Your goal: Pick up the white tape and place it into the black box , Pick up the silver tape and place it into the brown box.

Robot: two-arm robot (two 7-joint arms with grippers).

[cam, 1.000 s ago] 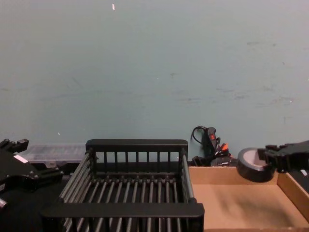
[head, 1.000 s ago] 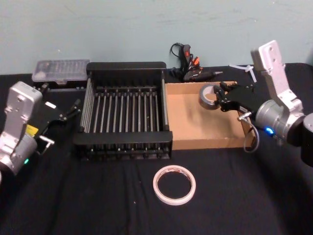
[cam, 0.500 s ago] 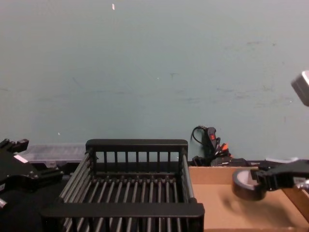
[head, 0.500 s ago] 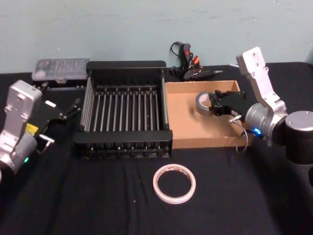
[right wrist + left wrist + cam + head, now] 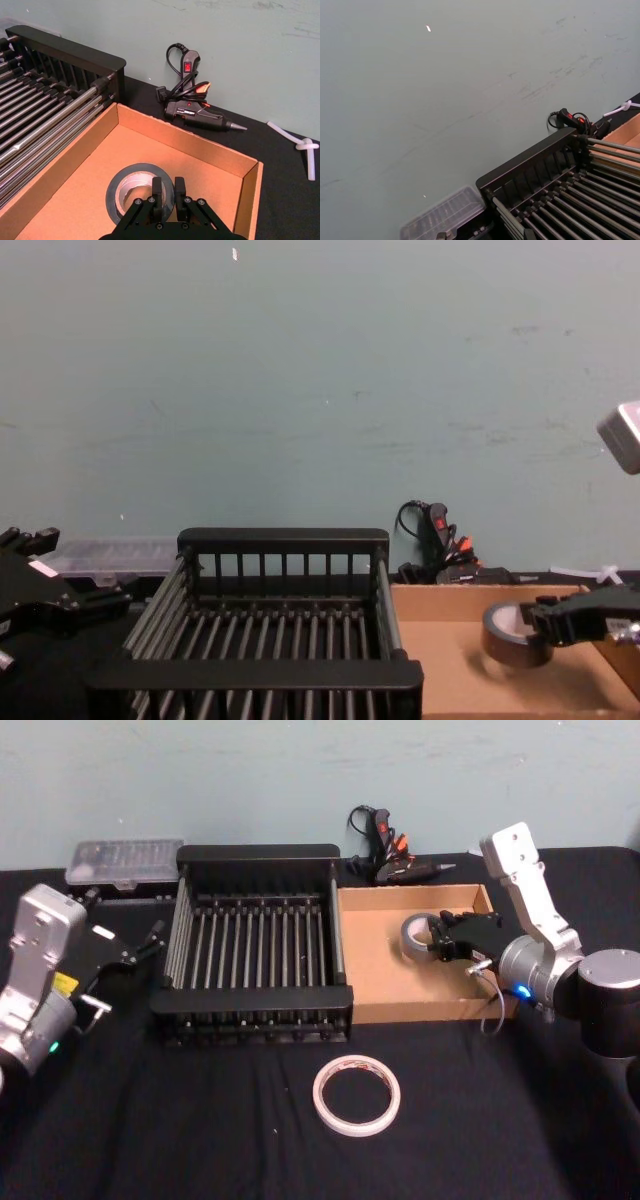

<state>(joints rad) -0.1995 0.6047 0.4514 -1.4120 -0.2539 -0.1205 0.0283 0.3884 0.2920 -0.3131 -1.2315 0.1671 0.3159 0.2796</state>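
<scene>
The silver tape (image 5: 416,935) is a thick dark grey roll held low inside the brown box (image 5: 373,970), near its middle. My right gripper (image 5: 440,939) is shut on the roll's wall. In the right wrist view its fingers (image 5: 158,192) pinch the near side of the silver tape (image 5: 131,191) just over the cardboard floor; I cannot tell if the roll touches it. The chest view shows the silver tape (image 5: 508,635) tilted below the box rim. The white tape (image 5: 356,1096) lies flat on the black cloth in front of both boxes. The black box (image 5: 258,854) stands left of the brown box. My left gripper (image 5: 146,942) hangs open at the far left.
A glue gun (image 5: 193,108) with a coiled cord lies behind the brown box, by the wall. A clear plastic case (image 5: 124,863) sits behind the black box's left corner. A white knotted strip (image 5: 306,148) lies at the back right. Open black cloth surrounds the white tape.
My right gripper has lowered the silver tape from above the brown box's rim down into the box and a little nearer. The left arm has stayed still.
</scene>
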